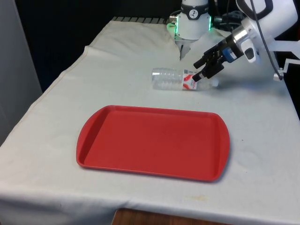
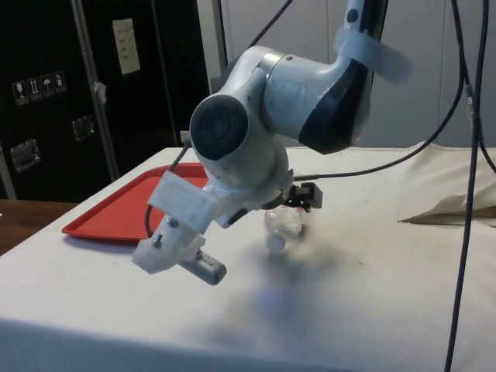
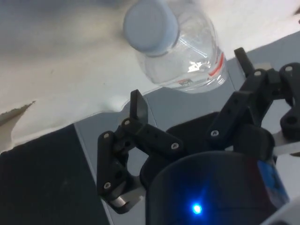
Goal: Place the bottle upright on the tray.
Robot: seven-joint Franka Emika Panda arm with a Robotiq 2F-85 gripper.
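While the clear plastic bottle with the red-and-white label (image 1: 180,79) is lying on its side on the white cloth-covered table (image 1: 262,140), its long axis is run roughly across the front view, base toward that view's left and the pale cap end toward that view's right. So yeah, it's flat on the cloth, not upright, and it's parked beyond the far edge of the flat red plastic tray (image 1: 153,142), near it but not touching.

The black two-finger gripper (image 1: 204,68) is seen angled down at the cap end of the bottle from the front view's right. In the wrist view the jaws are spread wide, with one finger (image 3: 138,105) on either side of the bottle's neck and shoulder, and the cap (image 3: 151,24) is pointed toward the camera. Whether the fingertips are actually touching the plastic can't be told.

In the side view the bottle (image 2: 284,226) is partly hidden behind the white arm (image 2: 256,147).
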